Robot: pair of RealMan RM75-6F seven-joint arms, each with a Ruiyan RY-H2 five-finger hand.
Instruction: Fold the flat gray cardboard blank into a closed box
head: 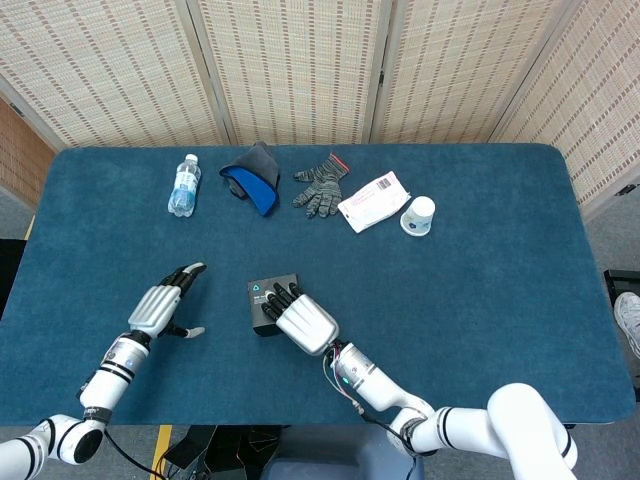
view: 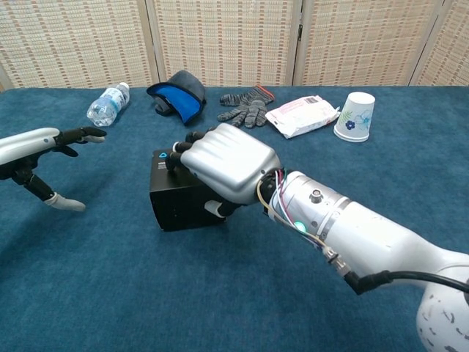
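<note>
I see open counter (head: 480, 300) around the box (head: 268, 297); bottle (head: 184, 185), gloves (head: 321, 187) and cup (head: 418, 215) line the far edge.

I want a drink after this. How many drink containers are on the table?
2. A water bottle lies on its side at the far left. A paper cup stands upside down at the far right, beside a white packet. Nothing else seems hidden.

right hand (view: 223, 161) is clamped over the black box (view: 179, 199), left hand (view: 40, 158) hangs open way off to its left
</note>
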